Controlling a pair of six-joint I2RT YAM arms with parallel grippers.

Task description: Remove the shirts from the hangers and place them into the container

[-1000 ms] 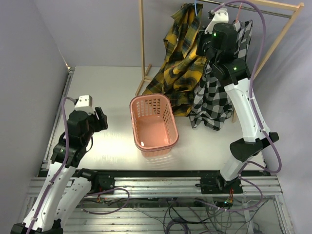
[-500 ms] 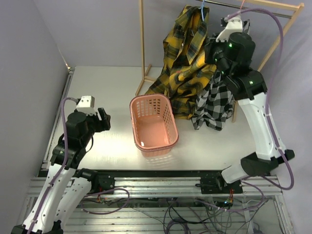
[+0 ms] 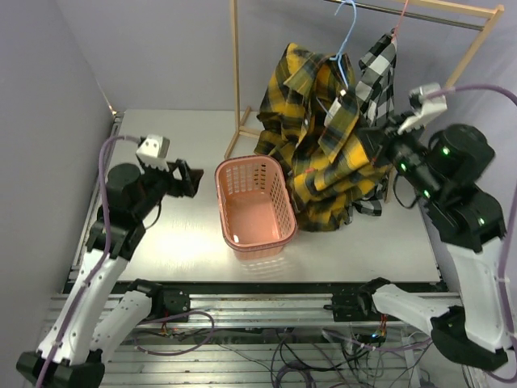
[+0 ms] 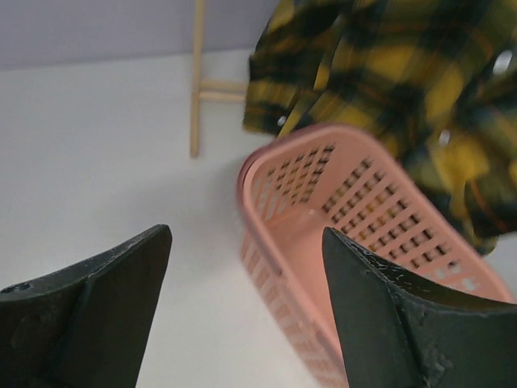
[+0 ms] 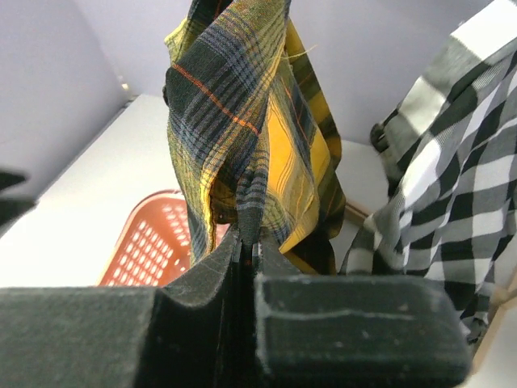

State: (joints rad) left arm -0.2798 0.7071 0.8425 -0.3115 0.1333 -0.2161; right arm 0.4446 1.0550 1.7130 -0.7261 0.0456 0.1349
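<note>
right claw point(image 5: 246, 244) pinching yellow plaid shirt point(image 5: 242, 121), checked shirt point(image 5: 452, 186) beside, basket point(image 5: 152, 242) beyond

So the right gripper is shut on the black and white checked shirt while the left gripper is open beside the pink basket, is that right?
Not quite. The right wrist view shows the right gripper shut on the yellow plaid shirt; the black-and-white checked shirt hangs beside it, ungripped. The left gripper is indeed open beside the pink basket.

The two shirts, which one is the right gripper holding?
The yellow-and-dark plaid shirt: the right gripper is shut on a fold of it, while the black-and-white check shirt hangs beside it, not gripped.
</note>
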